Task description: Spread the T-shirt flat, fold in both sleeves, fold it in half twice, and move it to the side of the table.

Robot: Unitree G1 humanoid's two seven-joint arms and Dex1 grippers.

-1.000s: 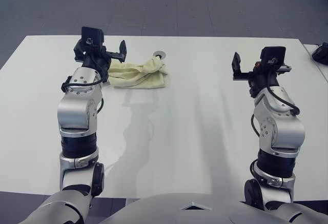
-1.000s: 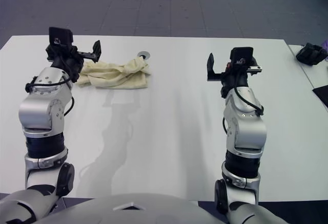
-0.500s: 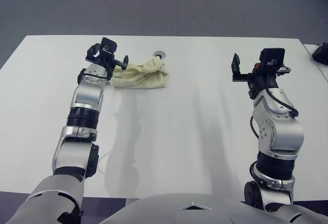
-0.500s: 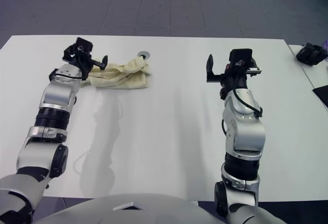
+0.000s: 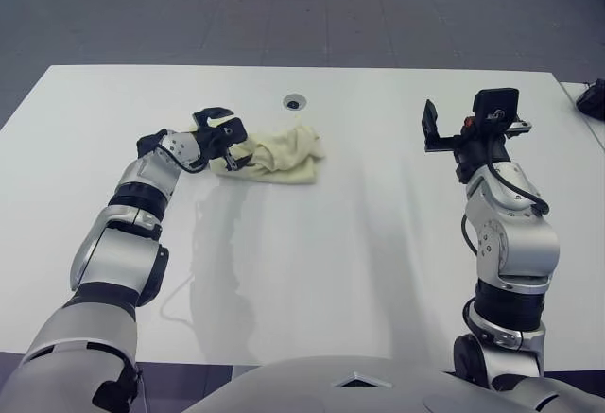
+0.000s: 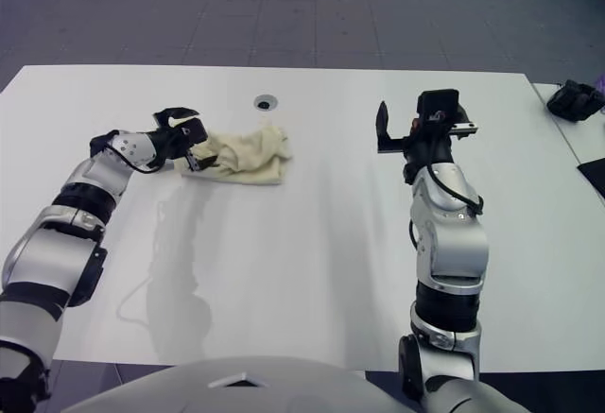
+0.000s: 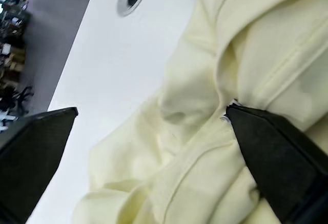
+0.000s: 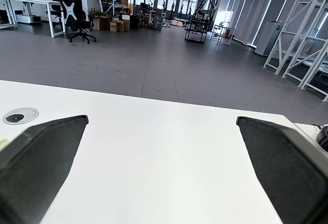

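Note:
A crumpled pale yellow T-shirt lies bunched on the white table, left of centre near the far edge. My left gripper is low at the shirt's left end. It is open in the left wrist view, where the left gripper has its dark fingers standing wide apart over the folds of the T-shirt. My right gripper is held up above the right side of the table, well away from the shirt. The right gripper is open with nothing between its fingers.
A round cable hole sits in the table just beyond the shirt. A black object rests on a neighbouring surface at the far right. The near and middle parts of the table are bare white.
My left arm has stretched forward and dropped from above the shirt's left end down onto it. The shirt has shifted a little to the right. The right arm has barely moved.

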